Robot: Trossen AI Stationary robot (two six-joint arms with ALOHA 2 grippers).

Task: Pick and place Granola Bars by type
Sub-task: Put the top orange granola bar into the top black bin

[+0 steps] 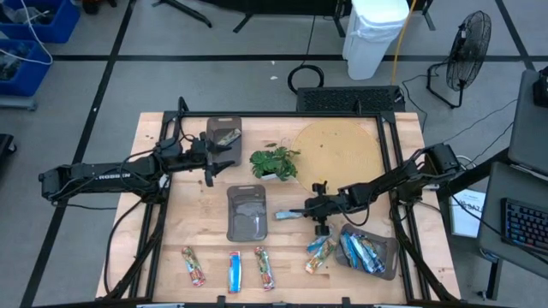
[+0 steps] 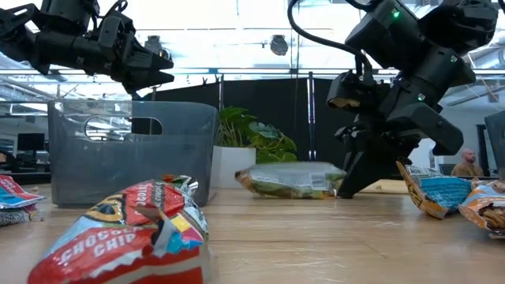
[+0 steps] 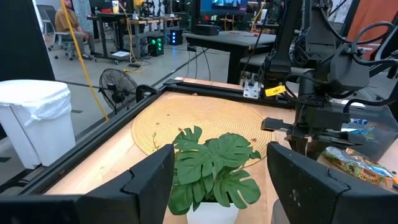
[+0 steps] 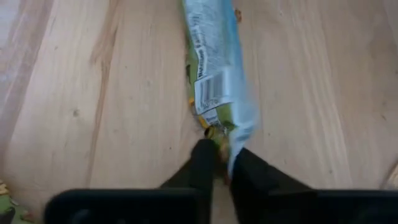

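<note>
Right gripper (image 4: 222, 163) is pinching shut on the end of a light-blue-and-green-wrapped granola bar (image 4: 214, 68) lying mid-table beside the middle tray (image 1: 247, 213), needing a level lift; left gripper (image 1: 221, 159) is waiting open by the far tray (image 1: 224, 133).

Your wooden table (image 1: 184, 231) carries three grey trays (image 1: 247, 213), a potted plant (image 1: 274, 162), a round mat (image 1: 338, 151) and loose granola bars (image 1: 234, 271).
</note>
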